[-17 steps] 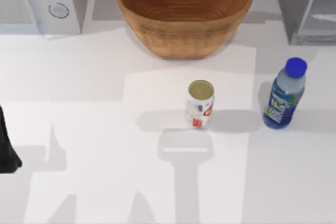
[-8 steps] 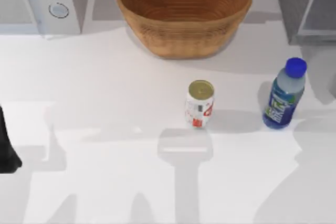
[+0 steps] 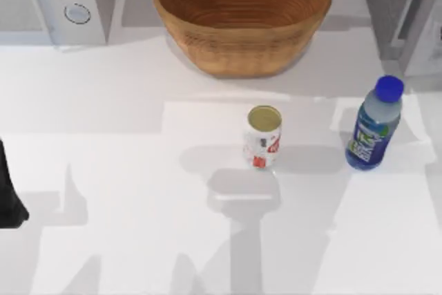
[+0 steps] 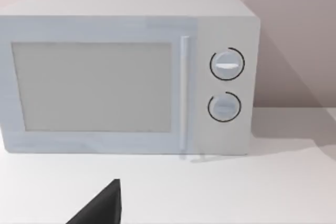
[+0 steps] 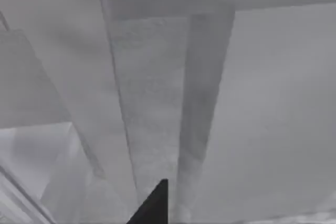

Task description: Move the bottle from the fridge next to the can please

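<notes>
Top view puts the left arm (image 3: 8, 195) parked at the table's left edge, then the can (image 3: 263, 137), the bottle (image 3: 373, 126) upright well to its right, and the fridge (image 3: 397, 5) behind. You cannot tell either gripper's fingers; if the right arm swings back from the fridge, it may topple the bottle.

A rendered kitchen counter: white microwave (image 3: 59, 1), grey fridge (image 3: 404, 8), woven bowl (image 3: 242, 15)
</notes>
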`<control>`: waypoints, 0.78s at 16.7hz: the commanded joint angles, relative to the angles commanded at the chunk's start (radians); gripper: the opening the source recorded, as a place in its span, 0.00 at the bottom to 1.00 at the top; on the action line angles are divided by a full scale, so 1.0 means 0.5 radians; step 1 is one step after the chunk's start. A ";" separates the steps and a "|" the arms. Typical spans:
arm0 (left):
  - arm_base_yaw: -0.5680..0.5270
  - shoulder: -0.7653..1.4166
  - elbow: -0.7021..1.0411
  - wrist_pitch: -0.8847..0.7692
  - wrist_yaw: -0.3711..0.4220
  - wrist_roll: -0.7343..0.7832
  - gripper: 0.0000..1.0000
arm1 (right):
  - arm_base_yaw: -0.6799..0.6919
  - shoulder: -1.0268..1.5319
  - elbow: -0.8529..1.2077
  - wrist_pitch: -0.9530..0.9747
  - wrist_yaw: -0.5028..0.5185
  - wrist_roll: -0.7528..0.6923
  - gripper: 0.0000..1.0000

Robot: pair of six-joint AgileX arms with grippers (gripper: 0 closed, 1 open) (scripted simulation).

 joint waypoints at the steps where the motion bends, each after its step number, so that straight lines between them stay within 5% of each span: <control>1: 0.000 0.000 0.000 0.000 0.000 0.000 1.00 | 0.004 -0.002 -0.002 0.003 0.004 0.004 1.00; 7: 0.000 0.000 0.000 0.000 0.000 0.000 1.00 | -0.029 0.079 0.070 -0.018 0.014 -0.001 1.00; 13: 0.000 0.000 0.000 0.000 0.000 0.000 1.00 | -0.024 0.508 0.611 -0.127 0.018 0.002 1.00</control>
